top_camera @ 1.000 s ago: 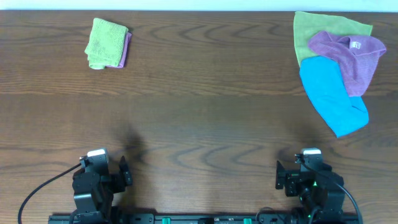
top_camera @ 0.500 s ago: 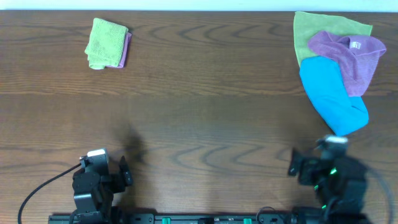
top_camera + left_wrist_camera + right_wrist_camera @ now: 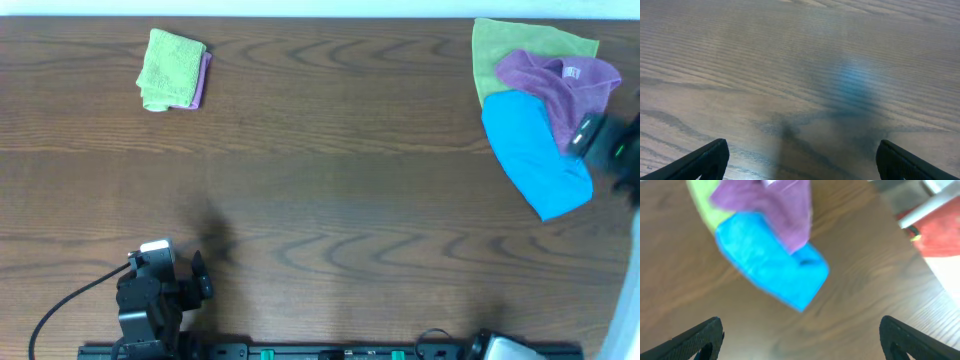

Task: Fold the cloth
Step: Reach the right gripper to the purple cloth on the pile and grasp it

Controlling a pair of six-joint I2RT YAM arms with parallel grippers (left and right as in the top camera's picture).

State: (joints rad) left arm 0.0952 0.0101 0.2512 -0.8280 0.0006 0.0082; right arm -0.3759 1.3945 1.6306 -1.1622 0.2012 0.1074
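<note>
Soft, even light — the cloth (image 3: 782, 207) smears with motion blur, the table (image 3: 855, 85) shows bluish sheen.

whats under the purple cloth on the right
The purple cloth lies on a green cloth and overlaps the blue cloth. How far either reaches beneath it is covered.

The cloth (image 3: 560, 95) is overlapping a rear cloth (image 3: 500, 50) and a front cloth (image 3: 530, 150); a folded stack (image 3: 172, 68) is lying far left of it.
</note>
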